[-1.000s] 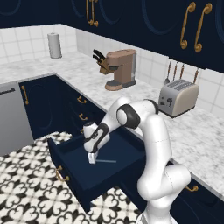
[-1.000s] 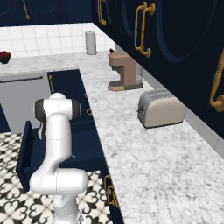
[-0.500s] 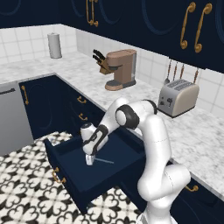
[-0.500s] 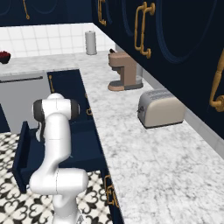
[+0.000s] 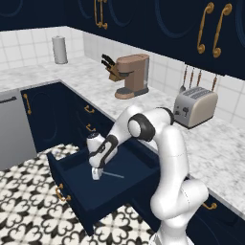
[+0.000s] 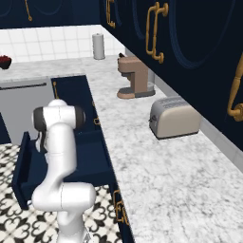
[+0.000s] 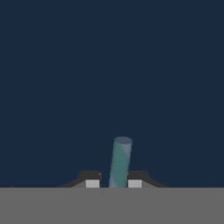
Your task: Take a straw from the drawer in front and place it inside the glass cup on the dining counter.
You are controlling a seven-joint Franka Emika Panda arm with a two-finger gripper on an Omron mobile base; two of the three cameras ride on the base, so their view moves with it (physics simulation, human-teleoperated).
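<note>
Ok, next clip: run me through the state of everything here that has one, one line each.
drawer: pulled open, dark inside showing.
straw: pinched between the finger tips, lying in the drawer.
gripper: shut on the straw, down inside the drawer.
upper cabinet doors: closed.
toaster: upright on the worktop, slots look empty.

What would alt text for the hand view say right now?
The hand is shut on the straw, a pale greenish tube rising slightly tilted between the two dark fingertips. Behind it is the flat dark blue floor of the drawer.
</note>
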